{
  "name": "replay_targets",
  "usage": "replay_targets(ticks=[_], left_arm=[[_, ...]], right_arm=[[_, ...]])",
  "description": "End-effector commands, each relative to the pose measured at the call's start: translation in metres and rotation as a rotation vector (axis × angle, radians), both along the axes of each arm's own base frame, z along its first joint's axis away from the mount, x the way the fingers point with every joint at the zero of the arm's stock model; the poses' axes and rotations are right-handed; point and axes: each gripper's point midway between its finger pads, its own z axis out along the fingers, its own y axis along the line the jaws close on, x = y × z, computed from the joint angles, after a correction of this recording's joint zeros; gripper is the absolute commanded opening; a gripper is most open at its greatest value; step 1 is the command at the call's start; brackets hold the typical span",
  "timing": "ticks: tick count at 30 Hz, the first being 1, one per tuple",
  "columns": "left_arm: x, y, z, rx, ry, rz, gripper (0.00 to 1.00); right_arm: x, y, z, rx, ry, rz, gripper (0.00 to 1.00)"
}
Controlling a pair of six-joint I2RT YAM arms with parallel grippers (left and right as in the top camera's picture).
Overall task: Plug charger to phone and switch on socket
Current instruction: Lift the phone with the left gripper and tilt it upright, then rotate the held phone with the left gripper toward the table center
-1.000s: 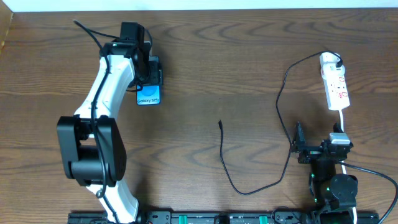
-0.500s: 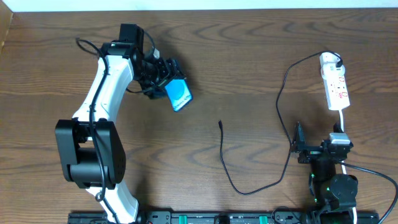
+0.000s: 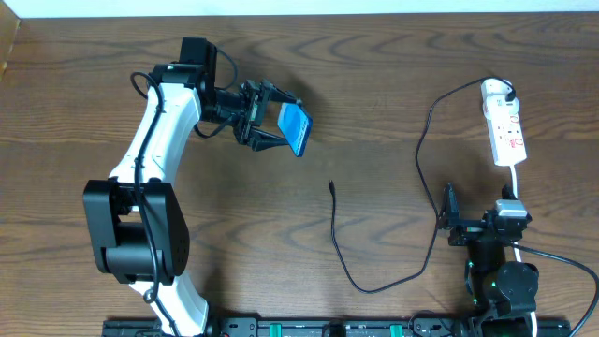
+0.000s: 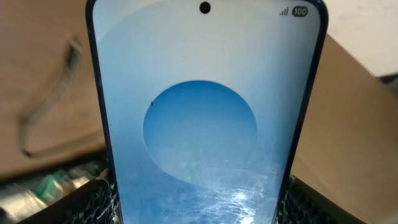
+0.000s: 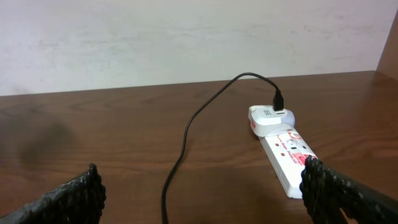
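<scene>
My left gripper is shut on the phone and holds it tilted above the table, left of centre. The blue screen fills the left wrist view, gripped by its lower edges between my fingers. The charger's cable lies loose on the table, its connector tip just below and right of the phone. Its white plug head sits in the far end of the socket. My right gripper is open and empty, facing the socket and the cable.
The table's far edge meets a white wall. The socket's white cord runs down towards the right arm's base. The left arm's base stands at the front left.
My left gripper has lifted the phone off the table at the far left and swung it rightward, turning it towards the cable's tip. The right arm has not moved.
</scene>
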Motion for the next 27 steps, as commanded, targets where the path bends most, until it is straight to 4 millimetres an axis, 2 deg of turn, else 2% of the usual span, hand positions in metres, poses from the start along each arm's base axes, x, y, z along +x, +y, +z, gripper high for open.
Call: replay_targets(ticks=[1,9,21,27], left_arm=[[-0.007,-0.008,0.038,-0.154,0.116,0.026,0.07],[-0.009,-0.01,0.044,-0.19,0.285,0.075,0.07],[-0.009,-0.01,0.046,-0.198,0.24,0.057,0.08],[-0.012,-0.013,0.059,-0.276,0.203,0.017,0.07]], right_arm=[[0.0,0.0,0.0,0.009,-0.002,-0.002,0.99],[0.0,0.0,0.0,0.009,-0.002,-0.002,0.99],[0.0,0.0,0.0,0.009,-0.002,-0.002,0.99],[0.0,0.0,0.0,0.009,-0.002,-0.002,0.99]])
